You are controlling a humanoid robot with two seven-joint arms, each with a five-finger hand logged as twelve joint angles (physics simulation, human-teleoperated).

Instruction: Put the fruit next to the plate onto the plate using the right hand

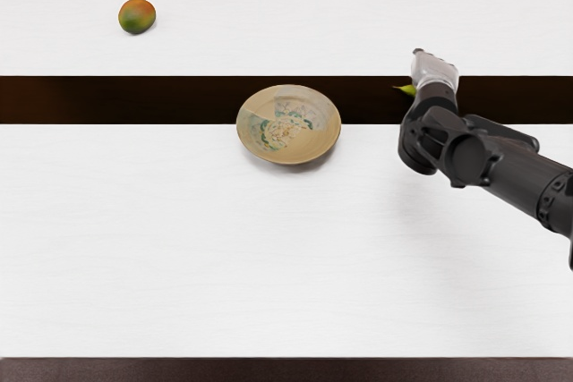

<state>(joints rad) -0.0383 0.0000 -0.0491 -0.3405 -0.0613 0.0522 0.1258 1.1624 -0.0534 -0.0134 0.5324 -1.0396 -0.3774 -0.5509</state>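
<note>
A beige plate [288,123] with a green-and-white pattern lies at the middle of the table, across the edge of a dark band. To its right, a small yellow-green sliver of a fruit [406,89] pokes out from behind my right hand [433,72]. The rest of that fruit is hidden by the hand and wrist. The right arm enters from the right edge and reaches up and left, with the hand over the dark band beside the fruit. I cannot tell whether the hand touches the fruit.
A red-green mango [137,15] rests far off at the back left on the white surface. A dark band [116,100] runs across the table behind the plate. An orange-brown strip borders the top.
</note>
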